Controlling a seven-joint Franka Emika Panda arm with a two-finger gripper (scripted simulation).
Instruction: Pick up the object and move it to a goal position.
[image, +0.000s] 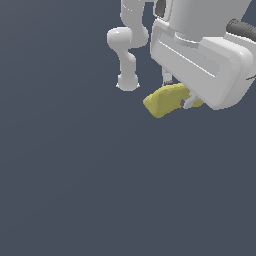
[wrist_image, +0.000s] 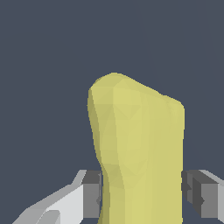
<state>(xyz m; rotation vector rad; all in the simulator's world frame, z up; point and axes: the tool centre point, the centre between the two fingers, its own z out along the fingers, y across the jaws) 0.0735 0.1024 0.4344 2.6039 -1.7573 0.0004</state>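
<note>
- The end effector (wrist_image: 142, 192) is seen straddling the yellow object (wrist_image: 138, 144); in the wrist view a grey pad (wrist_image: 92, 192) touches one flank, while the other pad (wrist_image: 192, 190) stands just beside the opposite flank, so a firm grip cannot be confirmed.
- The object (image: 165, 100) is found between the fingers, its long axis crossing the line of closing and running out from the hand towards 8 o'clock in the exterior view.
- Whether the object rests on the table (image: 75, 190) or is lifted cannot be told.
- No goal marker is seen; the object's near end is cut off in the wrist view.
</note>
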